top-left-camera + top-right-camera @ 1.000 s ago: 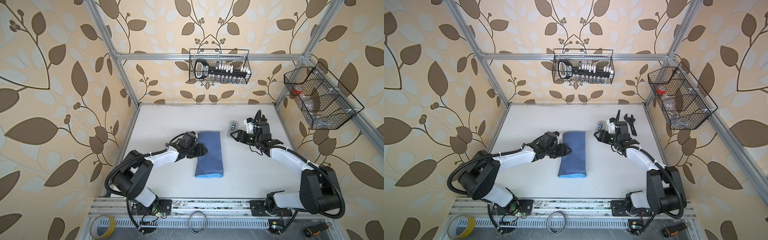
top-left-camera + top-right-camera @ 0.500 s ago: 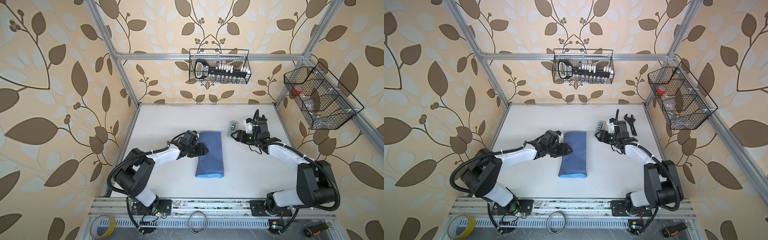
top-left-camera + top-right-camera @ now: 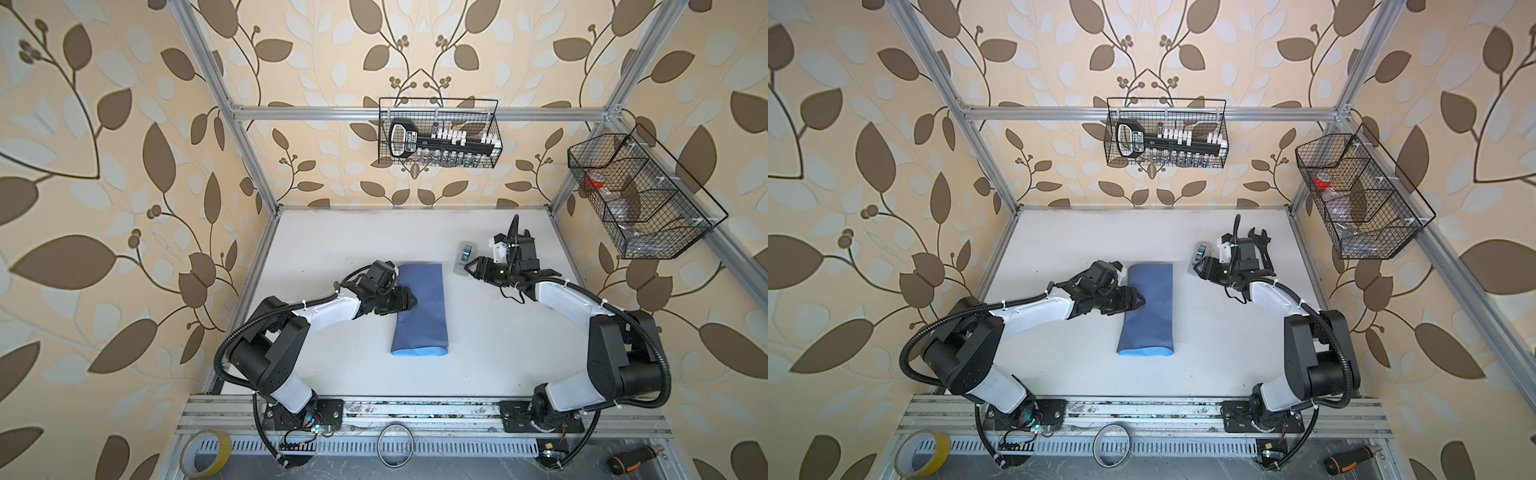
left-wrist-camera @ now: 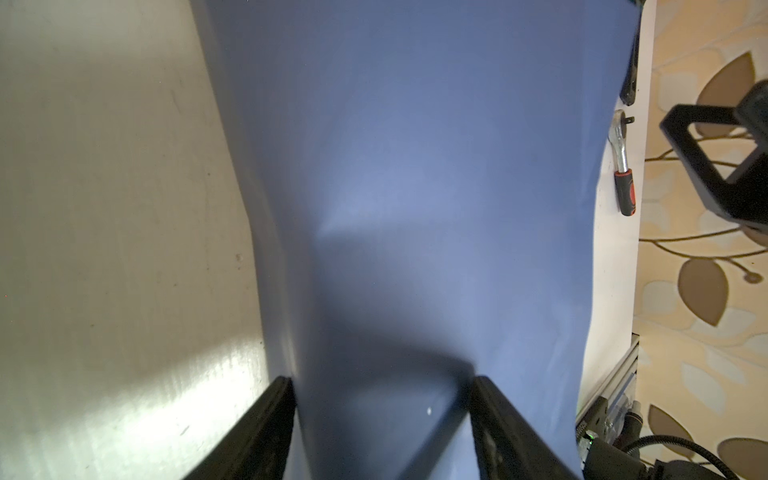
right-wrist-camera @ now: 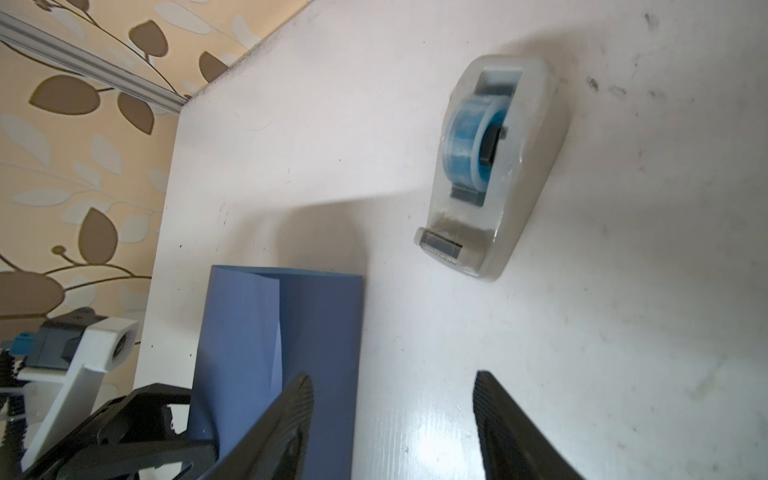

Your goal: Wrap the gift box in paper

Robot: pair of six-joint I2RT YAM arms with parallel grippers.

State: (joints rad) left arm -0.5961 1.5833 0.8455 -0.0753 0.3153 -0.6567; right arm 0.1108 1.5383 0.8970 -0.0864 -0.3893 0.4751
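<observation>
The paper (image 3: 424, 316) (image 3: 1150, 307) lies mid-table as a folded slate-blue bundle with a light-blue strip at its near end. The gift box is hidden. My left gripper (image 3: 409, 300) (image 3: 1136, 300) sits on the bundle's left edge. In the left wrist view its fingers (image 4: 282, 399) stand apart, both against the paper (image 4: 415, 166), which bulges between them. My right gripper (image 3: 470, 268) (image 3: 1199, 266) (image 5: 392, 376) hangs open and empty over bare table. A grey-white tape dispenser (image 3: 465, 255) (image 5: 494, 166) lies just beyond its tips.
Wire baskets hang on the back wall (image 3: 438, 133) and the right wall (image 3: 636, 195). A wrench (image 3: 1258, 241) lies behind the right gripper, and a ratchet (image 4: 621, 162) lies near the table's right edge. A yellow tape roll (image 3: 205, 457) and a screwdriver (image 3: 631, 461) lie in front of the rail.
The right arm has drawn its elbow in. Its gripper has edged closer to the tape dispenser, and its jaws have narrowed a little. The left gripper has stayed on the paper.
</observation>
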